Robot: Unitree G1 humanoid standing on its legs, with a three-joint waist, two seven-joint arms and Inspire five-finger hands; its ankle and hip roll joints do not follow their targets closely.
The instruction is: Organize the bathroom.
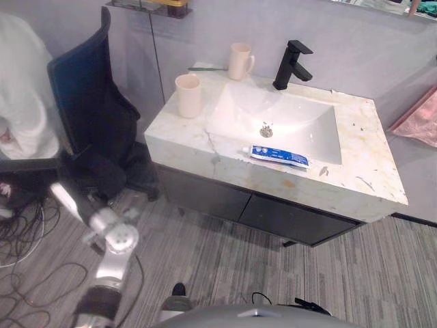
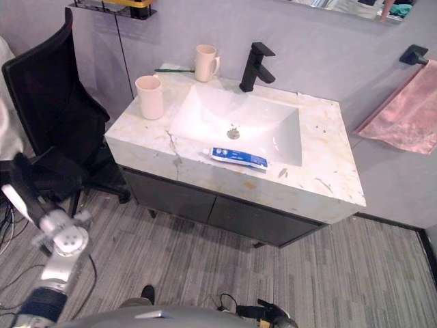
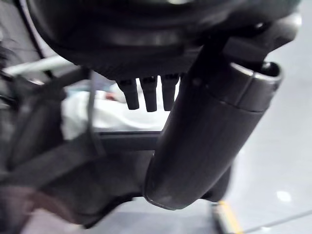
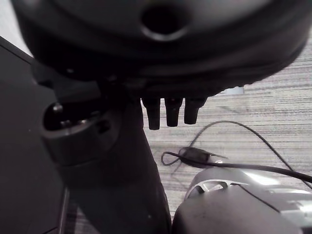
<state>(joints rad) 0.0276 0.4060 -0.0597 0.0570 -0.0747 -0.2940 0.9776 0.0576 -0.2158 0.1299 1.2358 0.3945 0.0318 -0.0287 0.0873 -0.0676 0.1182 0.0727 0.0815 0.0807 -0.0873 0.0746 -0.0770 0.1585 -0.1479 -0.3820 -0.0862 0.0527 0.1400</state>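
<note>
While both hands' (image 3: pixel 204 136) fingers (image 4: pixel 166 111) hang straight, two cups (image 1: pixel 188 95) and one toothpaste tube (image 1: pixel 278 156) wait.

Black chair (image 1: pixel 89 102) just left of the stone counter (image 1: pixel 355 157), on a grey striped floor (image 2: pixel 205 253). Somebody in white (image 1: pixel 20 89) behind the chair, at the left edge. Black tap (image 1: pixel 292 65) at the back of the white sink (image 1: pixel 311 137). Pink towel (image 2: pixel 403 113) on the wall to the right, under a black hook (image 2: pixel 414 53). Small dark shelf (image 2: pixel 113 8) high on the wall, above the chair.
</note>
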